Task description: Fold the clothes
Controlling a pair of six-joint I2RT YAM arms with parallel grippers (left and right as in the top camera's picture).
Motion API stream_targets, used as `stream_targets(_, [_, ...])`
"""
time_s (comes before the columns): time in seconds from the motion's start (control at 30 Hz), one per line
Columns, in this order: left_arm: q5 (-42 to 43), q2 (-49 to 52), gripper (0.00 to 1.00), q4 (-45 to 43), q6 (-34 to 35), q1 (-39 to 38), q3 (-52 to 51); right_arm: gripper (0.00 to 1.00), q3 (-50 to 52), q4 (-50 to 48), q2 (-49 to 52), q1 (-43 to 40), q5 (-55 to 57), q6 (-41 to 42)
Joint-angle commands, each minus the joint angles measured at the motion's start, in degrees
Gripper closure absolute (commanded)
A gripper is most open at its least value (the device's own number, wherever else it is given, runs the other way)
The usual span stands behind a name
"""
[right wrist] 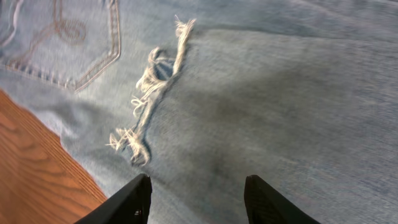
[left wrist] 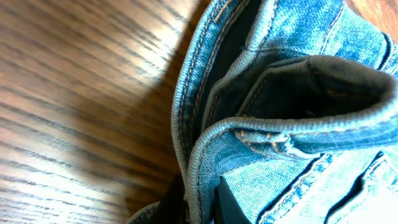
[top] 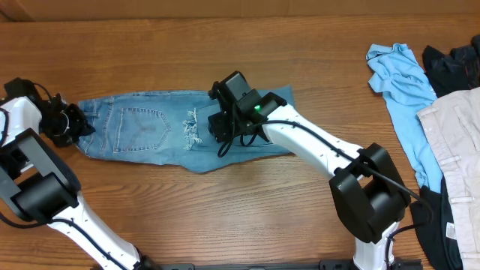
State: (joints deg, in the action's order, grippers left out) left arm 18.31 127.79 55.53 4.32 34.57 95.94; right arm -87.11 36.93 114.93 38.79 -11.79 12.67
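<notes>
Jeans (top: 150, 131) lie flat in the left half of the table (top: 225, 45), with the waistband (left wrist: 273, 134) toward the left edge. The legs are folded back, so the frayed hems (right wrist: 152, 81) rest beside the back pocket (top: 142, 126).

Left gripper (top: 69, 121) is at the waistband end. Its wrist view shows the denim edge pinched between the dark fingers (left wrist: 233, 202), jaws clamped on the jeans.

Right gripper (right wrist: 199, 199) is over the folded leg near mid-table, jaws spread apart and holding nothing.

A sky-blue T-shirt (top: 401, 75), beige trousers (top: 454, 142) and dark garments (top: 457, 60) lie heaped at the right edge.
</notes>
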Motion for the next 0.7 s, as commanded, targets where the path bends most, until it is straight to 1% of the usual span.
stream_targets(0.0, [-0.6,1.7,0.96,6.4,0.6,4.2,9.7,0.47,-2.3,0.6,-1.7,-5.8,0.3,2.8])
stream_targets(0.07, [3.7,1.7,0.96,9.7,0.5,5.9,15.6,0.47,-2.3,2.4,-1.5,-10.3,0.2,5.6])
stream_targets(0.17, [14.3,1.7,0.96,13.9,-0.7,7.8,24.6,0.47,-2.3,4.6,-0.7,-15.5,0.0,5.6])
stream_targets(0.23, [18.8,1.7,0.96,17.0,-1.4,8.2,31.0,0.48,-2.3,6.5,0.1,-19.2,-1.8,5.3])
stream_targets(0.27, [21.2,1.7,0.96,19.0,-1.8,7.9,34.9,0.48,-2.2,7.2,0.6,-20.7,-3.5,5.3])
stream_targets(0.33, [24.6,1.7,0.96,21.9,-2.6,6.8,39.4,0.48,-2.2,8.0,1.3,-22.1,-5.6,5.4])
stream_targets(0.4, [28.1,1.7,0.96,25.3,-4.5,4.4,44.7,0.48,-2.2,8.5,2.2,-22.6,-5.9,5.4])
stream_targets(0.47, [28.3,1.7,0.96,30.0,-5.4,-0.5,51.6,0.48,-2.2,8.6,3.7,-22.2,-7.1,5.4])
stream_targets(0.53, [28.0,1.6,0.96,32.1,-5.6,-3.9,54.8,0.48,-2.2,8.5,4.5,-21.3,-7.5,5.4])
stream_targets(0.57, [27.7,1.6,0.96,33.4,-5.6,-7.5,57.2,0.48,-2.2,8.2,4.8,-20.8,-7.5,5.4])
stream_targets(0.6, [27.1,1.6,0.96,33.7,-5.6,-9.1,57.9,0.48,-2.2,8.0,4.8,-20.7,-7.5,5.5])
stream_targets(0.67, [21.9,1.6,0.96,34.3,-5.5,-14.0,58.4,0.48,-2.2,7.4,4.8,-20.1,-8.1,5.6])
